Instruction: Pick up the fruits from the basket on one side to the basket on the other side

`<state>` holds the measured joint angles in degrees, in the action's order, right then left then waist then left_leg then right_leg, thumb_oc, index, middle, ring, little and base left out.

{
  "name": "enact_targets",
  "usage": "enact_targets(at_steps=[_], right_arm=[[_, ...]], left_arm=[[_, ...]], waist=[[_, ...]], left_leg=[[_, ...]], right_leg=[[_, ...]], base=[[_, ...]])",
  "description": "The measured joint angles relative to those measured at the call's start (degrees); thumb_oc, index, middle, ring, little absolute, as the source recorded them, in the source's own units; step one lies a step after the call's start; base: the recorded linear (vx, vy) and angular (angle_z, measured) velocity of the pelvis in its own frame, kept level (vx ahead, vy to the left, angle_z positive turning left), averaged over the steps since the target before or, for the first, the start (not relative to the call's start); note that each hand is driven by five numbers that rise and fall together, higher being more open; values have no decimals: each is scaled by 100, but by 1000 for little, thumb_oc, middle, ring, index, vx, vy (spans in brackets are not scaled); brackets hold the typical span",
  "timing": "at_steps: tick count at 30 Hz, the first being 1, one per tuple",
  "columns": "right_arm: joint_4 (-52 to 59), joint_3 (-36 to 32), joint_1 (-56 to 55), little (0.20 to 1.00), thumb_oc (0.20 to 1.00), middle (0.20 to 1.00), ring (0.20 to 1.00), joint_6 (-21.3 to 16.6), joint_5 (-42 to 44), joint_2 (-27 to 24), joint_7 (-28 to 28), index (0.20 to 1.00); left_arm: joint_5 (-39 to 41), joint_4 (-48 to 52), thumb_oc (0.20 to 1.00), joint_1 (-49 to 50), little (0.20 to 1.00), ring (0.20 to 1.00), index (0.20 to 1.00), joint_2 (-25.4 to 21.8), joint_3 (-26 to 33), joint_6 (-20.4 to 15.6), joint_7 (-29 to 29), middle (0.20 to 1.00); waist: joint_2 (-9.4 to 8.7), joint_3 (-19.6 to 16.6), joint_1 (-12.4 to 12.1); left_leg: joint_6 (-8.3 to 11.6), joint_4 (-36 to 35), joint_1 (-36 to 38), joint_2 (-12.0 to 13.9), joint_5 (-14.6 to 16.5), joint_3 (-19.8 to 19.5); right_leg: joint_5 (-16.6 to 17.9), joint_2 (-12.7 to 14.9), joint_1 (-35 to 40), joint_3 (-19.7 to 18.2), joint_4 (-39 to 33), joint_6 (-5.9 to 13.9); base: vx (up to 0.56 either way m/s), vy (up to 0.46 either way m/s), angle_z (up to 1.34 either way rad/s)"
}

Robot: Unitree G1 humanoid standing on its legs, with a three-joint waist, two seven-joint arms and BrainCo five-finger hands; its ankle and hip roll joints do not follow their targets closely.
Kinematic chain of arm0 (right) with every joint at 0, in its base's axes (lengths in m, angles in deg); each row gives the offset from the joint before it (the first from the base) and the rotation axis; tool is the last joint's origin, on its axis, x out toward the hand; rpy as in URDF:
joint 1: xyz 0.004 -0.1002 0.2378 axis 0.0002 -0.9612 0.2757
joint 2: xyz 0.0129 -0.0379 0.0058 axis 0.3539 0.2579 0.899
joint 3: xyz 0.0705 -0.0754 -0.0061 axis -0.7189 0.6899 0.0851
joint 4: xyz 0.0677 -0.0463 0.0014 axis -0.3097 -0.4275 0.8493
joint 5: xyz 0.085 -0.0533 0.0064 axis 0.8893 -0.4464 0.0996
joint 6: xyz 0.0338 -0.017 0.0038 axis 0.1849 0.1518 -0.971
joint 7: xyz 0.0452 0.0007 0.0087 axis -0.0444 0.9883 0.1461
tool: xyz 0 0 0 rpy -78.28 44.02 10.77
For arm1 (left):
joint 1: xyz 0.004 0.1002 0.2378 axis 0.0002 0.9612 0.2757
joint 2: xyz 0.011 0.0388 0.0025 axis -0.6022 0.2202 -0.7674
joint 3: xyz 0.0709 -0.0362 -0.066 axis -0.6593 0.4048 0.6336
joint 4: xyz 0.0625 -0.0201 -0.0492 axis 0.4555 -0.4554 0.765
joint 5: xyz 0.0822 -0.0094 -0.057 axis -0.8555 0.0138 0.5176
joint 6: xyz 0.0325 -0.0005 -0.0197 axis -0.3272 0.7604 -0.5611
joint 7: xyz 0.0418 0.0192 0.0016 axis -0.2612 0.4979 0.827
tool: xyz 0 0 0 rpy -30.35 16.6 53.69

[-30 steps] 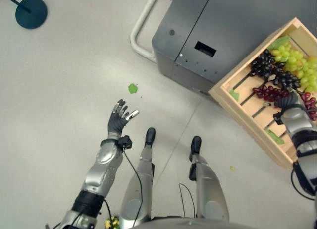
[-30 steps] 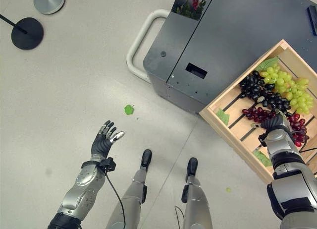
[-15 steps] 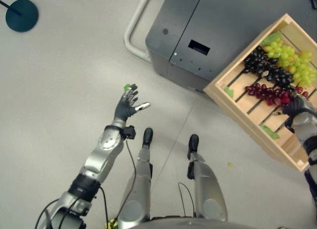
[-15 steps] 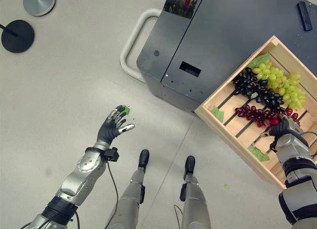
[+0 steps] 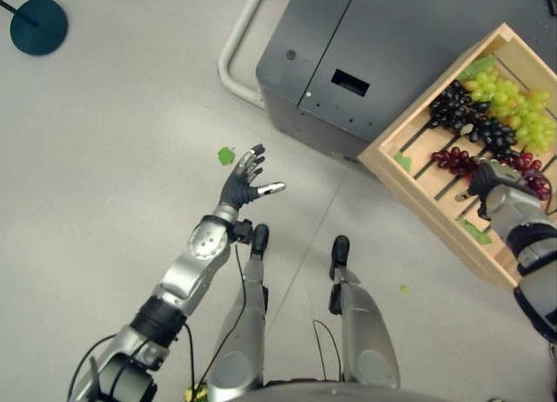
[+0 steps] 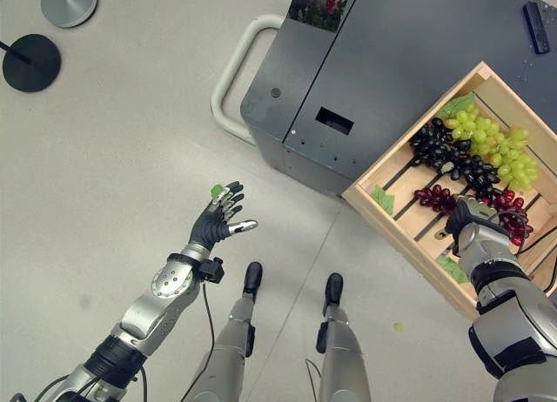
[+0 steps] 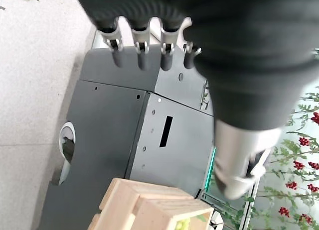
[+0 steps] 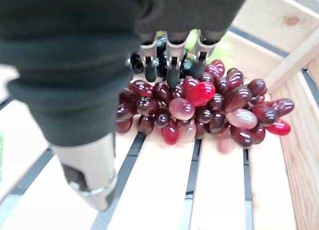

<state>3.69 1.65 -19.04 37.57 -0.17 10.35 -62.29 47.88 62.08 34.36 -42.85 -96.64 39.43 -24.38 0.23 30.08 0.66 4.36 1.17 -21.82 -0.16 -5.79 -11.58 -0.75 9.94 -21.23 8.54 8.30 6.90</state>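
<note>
Right hand (image 6: pixel 470 232), fingers relaxed and empty, hovers just near-side of the red grapes (image 8: pixel 199 108) in the right-side crate (image 6: pixel 392 180); left hand (image 6: pixel 218 224) spread, empty, well apart.

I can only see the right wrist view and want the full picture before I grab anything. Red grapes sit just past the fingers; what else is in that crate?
Observer: Beyond the red grapes, the wooden crate holds a black bunch and a green bunch, both farther from the right hand than the red ones.
Operator: Where is the other hand?
Observer: The left hand is open and holds nothing, raised over the floor close to a green leaf scrap.
Operator: What is next to the crate?
Observer: A dark grey cabinet with a white handle stands beside it, on the side toward the left hand.
</note>
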Motion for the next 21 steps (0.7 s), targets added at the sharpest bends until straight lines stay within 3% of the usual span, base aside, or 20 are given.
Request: enact_targets(at_steps=[9,14,21], right_arm=[[-506,165,377,1000,1000,1000,1000,201,-475,418,-140,1000],[-873,337,509,1000,1000,1000,1000,417,-1269,609,-136,1000],[-959,205,522,1000,1000,1000,1000,593,-1537,584,-147,1000]], left_arm=[[-2,-60,1000,-1,1000,1000,1000,167,-86,22,68,1000],[-5,-70,1000,4,1000,1000,1000,254,-85,24,140,1000],[-8,-68,1000,2,1000,1000,1000,326,-79,26,160,1000]], waist=[[-2,-5,-4],[1,-7,-27],[31,-23,-78]], left_leg=[[14,3,-120,17,-21,0],[18,7,-135,10,-27,-35],[39,30,-336,0,-92,-121]], right_leg=[[39,-21,-116,3,-19,-15],[39,-16,-111,15,-24,-15],[48,-7,-278,91,23,-24]], base=[[0,0,0],[-8,-4,2],[-19,-8,5]])
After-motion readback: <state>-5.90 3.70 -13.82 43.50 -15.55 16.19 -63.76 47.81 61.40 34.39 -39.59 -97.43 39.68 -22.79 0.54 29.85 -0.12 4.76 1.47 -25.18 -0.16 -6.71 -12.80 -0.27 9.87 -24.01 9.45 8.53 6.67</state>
